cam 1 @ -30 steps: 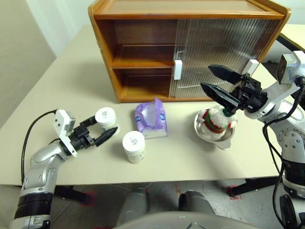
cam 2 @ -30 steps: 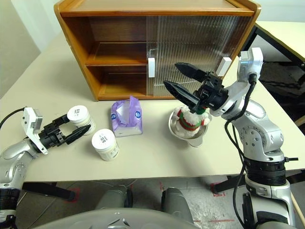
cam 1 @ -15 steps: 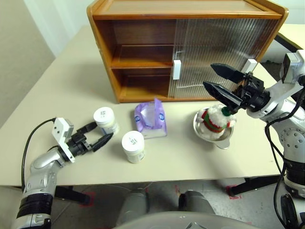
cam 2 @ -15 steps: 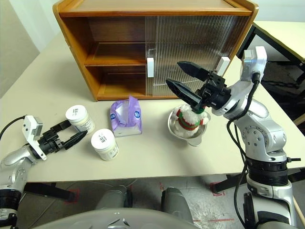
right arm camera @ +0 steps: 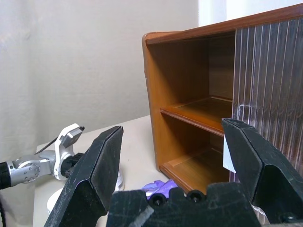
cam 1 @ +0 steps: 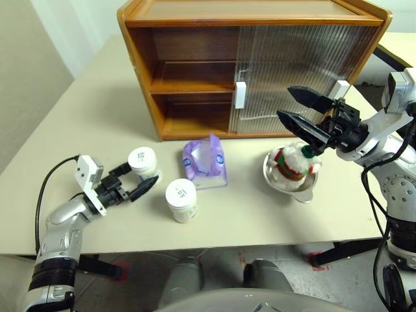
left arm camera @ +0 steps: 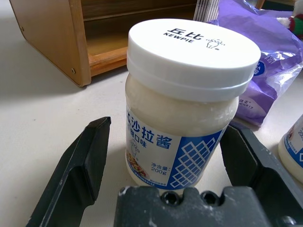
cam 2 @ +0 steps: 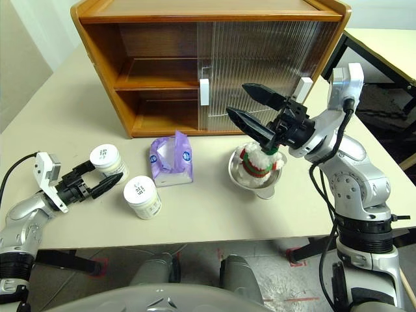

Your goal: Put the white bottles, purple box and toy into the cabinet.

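On the table, the left gripper [cam 1: 138, 183] stands wide open around one white bottle [cam 1: 143, 162] without clamping it, the second bottle [cam 1: 182, 199] beside it, while the right gripper [cam 1: 301, 114] hangs spread and empty above the toy [cam 1: 294, 165] before the cabinet [cam 1: 195, 71].

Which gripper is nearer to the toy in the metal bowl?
Right. The right gripper hangs open just above the toy; the left gripper is far across the table, around a white bottle.

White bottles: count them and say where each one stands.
2. One white bottle stands on the table between the open fingers of the left gripper; the other bottle stands nearer the table's front edge, before the purple box.
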You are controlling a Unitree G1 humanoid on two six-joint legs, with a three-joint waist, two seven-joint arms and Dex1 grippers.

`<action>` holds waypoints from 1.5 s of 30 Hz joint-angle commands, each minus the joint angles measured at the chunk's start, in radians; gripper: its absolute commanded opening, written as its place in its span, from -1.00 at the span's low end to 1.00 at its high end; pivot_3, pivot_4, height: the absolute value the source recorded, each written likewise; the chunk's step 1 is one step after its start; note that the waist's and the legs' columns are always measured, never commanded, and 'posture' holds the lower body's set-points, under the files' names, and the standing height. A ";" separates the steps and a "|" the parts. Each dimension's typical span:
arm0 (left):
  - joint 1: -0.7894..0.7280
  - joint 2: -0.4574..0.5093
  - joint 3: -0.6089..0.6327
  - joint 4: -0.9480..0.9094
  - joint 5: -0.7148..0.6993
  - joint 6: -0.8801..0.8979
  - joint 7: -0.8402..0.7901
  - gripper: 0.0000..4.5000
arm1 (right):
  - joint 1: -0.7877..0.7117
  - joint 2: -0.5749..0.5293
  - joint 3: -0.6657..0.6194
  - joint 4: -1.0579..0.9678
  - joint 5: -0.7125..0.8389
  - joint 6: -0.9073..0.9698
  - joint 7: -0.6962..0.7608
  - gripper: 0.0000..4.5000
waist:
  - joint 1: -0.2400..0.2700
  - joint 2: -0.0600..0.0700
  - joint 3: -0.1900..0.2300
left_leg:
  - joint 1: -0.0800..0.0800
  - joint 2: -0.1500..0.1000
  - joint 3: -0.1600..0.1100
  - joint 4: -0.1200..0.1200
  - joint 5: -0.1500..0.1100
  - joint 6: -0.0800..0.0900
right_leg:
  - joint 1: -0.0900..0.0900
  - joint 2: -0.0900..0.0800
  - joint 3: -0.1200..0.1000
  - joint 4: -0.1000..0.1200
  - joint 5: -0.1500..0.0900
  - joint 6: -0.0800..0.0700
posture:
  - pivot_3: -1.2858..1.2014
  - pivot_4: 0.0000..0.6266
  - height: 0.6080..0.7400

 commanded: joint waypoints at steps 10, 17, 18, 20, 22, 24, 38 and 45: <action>0.007 0.005 0.002 -0.104 -0.007 0.069 0.028 0.36 | 0.004 0.006 0.002 -0.023 0.002 0.001 -0.005 1.00 | -0.001 0.000 0.000 | 0.000 0.000 0.001 0.000 0.000 0.000 | 0.000 0.001 0.000 0.000 0.000 0.000 | 0.07 -1.00 1.00; -0.017 -0.002 0.014 -0.120 -0.029 0.098 0.035 0.36 | 0.008 0.014 0.004 -0.024 -0.001 -0.004 -0.004 1.00 | -0.001 0.000 0.000 | 0.000 0.000 0.001 0.000 0.001 0.003 | 0.000 0.001 0.000 0.000 0.000 0.000 | 0.07 -1.00 1.00; -0.031 -0.008 0.009 -0.128 -0.029 0.107 0.044 0.36 | 0.008 0.015 0.004 -0.024 -0.002 -0.005 -0.003 1.00 | -0.001 0.000 0.000 | 0.000 0.000 0.001 0.000 0.001 0.003 | 0.000 0.001 0.000 0.000 0.000 0.000 | 0.07 -1.00 1.00; -0.068 -0.024 -0.003 -0.144 -0.027 0.129 0.071 0.36 | 0.009 0.017 0.006 -0.025 -0.003 -0.006 -0.004 1.00 | 0.003 0.000 0.000 | 0.000 0.000 0.001 0.000 0.001 0.002 | 0.000 0.001 0.000 0.000 0.000 0.000 | 0.07 -1.00 1.00; -0.123 -0.050 -0.019 -0.154 -0.022 0.154 0.105 0.36 | 0.010 0.020 0.007 -0.026 -0.005 -0.008 -0.004 1.00 | 0.007 -0.001 0.000 | 0.000 0.000 0.001 0.001 0.001 0.002 | 0.000 0.001 -0.001 0.000 0.001 0.001 | 0.06 -1.00 1.00; -0.171 -0.071 -0.028 -0.147 -0.011 0.176 0.138 0.36 | 0.012 0.023 0.005 -0.027 -0.007 -0.010 -0.005 1.00 | 0.006 -0.001 -0.001 | -0.001 0.000 0.001 0.002 0.001 0.002 | 0.001 0.001 -0.001 0.000 0.001 0.002 | 0.06 -1.00 1.00; -0.396 -0.173 -0.088 0.103 0.114 0.088 0.257 0.36 | 0.041 0.029 -0.006 -0.056 -0.008 -0.014 -0.022 1.00 | -0.026 -0.003 -0.002 | 0.000 -0.001 0.003 0.003 0.003 0.005 | 0.001 0.005 0.004 0.000 0.003 0.005 | 0.03 -1.00 1.00; -0.459 -0.223 -0.109 0.175 0.176 0.029 0.331 0.36 | 0.049 0.035 -0.006 -0.060 -0.010 -0.020 -0.028 1.00 | -0.026 -0.004 -0.002 | 0.000 -0.002 0.003 0.003 0.003 0.005 | 0.001 0.005 0.006 0.000 0.004 0.007 | 0.03 -1.00 1.00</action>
